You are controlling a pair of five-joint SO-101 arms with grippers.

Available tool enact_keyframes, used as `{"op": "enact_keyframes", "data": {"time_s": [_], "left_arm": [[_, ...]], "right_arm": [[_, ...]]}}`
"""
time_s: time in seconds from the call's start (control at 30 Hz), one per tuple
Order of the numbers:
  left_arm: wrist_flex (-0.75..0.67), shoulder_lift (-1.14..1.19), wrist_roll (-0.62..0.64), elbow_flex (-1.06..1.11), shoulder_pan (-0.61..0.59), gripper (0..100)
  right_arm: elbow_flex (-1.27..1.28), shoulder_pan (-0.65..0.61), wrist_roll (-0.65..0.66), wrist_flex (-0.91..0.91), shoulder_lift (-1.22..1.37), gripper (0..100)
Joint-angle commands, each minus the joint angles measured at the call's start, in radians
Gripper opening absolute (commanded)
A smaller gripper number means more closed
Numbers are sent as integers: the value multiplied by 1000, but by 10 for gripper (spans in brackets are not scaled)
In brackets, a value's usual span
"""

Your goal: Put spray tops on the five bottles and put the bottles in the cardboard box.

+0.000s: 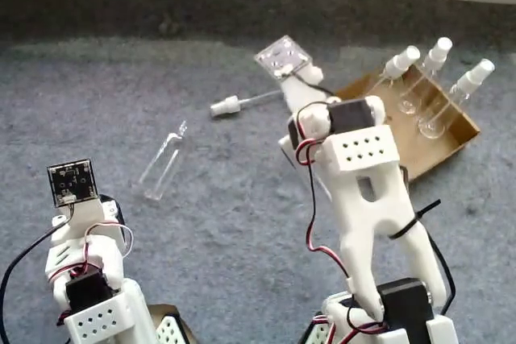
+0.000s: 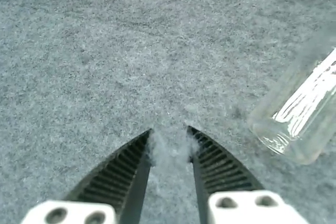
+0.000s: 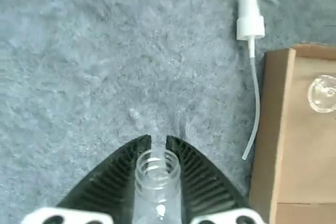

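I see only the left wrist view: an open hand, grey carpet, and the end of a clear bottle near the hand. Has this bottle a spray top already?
Observer: No. In the high view the bottle lies on the carpet with a bare neck.
Operator: Is a loose top somewhere?
Observer: Yes, two spray tops lie on the carpet between that bottle and the cardboard box.
Operator: And the right hand?
Observer: The right hand is shut on a second bottle, also without a top.

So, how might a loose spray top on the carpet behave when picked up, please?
The spray top looks small, so it is probably light. Its thin tube lies curved, so it would likely flex. Its round head may roll.
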Motion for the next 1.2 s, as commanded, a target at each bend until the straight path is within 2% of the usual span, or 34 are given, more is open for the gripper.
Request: {"op": "enact_keyframes", "data": {"time_s": [0.0,0.23,0.37,0.53,0.63,0.73,0.93,1.17], "left_arm": [[-23,-12,-9,-2,21,84],[-23,-12,-9,-2,21,84],[-23,-12,-9,-1,21,84],[-23,-12,-9,-1,22,84],[-23,-12,-9,-1,22,84],[-23,-12,-9,-1,22,84],[-25,-12,-9,-1,22,84],[-25,-12,-9,-1,22,84]], "right_arm": [[151,12,58,-177,-44,6],[484,7,164,-532,-44,7],[591,5,161,-595,-44,20],[615,-27,160,-590,-44,200],[615,-51,160,-588,-53,270],[585,-61,160,-544,-54,288],[392,-61,101,-321,-54,289],[180,-65,101,-38,-56,288]]}}
